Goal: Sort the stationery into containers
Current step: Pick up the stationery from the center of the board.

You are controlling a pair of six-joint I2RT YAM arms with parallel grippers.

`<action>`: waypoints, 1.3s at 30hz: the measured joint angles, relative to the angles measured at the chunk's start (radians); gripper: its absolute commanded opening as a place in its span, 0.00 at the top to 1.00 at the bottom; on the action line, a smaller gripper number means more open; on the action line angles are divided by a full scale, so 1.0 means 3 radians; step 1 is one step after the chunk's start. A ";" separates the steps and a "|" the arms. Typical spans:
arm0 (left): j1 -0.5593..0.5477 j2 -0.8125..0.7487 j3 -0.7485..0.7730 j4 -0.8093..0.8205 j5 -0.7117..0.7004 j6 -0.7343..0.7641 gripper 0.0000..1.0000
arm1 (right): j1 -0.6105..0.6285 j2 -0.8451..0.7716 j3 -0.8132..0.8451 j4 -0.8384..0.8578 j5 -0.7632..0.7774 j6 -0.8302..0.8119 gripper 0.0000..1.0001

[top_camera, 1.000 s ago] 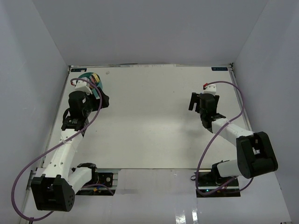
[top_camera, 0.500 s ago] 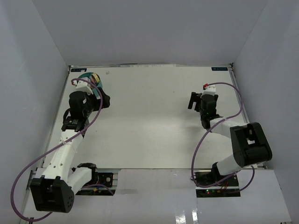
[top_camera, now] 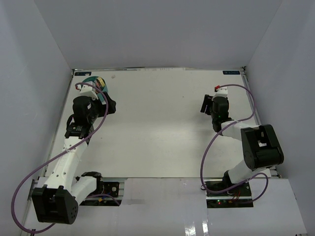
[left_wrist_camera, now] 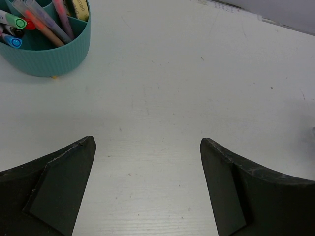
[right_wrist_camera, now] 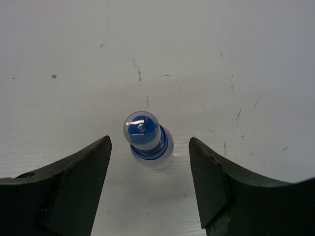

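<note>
Where the table (top_camera: 157, 128) reaches its far left corner stands one round teal organizer (left_wrist_camera: 59, 56), upright. Its compartments hold a bundle of thin markers (left_wrist_camera: 47, 22) leaning together. Green, red and blue caps show at the left edge, but the frame cuts the bundle off, so the full count cannot be told. One cream piece (left_wrist_camera: 81, 7) sits in the next compartment along. Just near and right of the organizer hangs the left pincer (left_wrist_camera: 146, 142), its two fingers spread fully wide over bare table, holding and touching nothing. Well apart from all this, towards the far right of the table, the right pincer (right_wrist_camera: 149, 140) points down around one small blue-capped bottle (right_wrist_camera: 142, 129). The bottle stands upright on the table between the fingers. The pincer is partly open, with a gap on each side of the bottle, so neither finger touches it.
</note>
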 measured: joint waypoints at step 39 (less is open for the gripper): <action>-0.0056 -0.0089 -0.0047 0.0245 0.0771 0.0074 0.02 | 0.0682 -0.0432 0.0376 -0.0500 -0.1979 -0.0679 0.92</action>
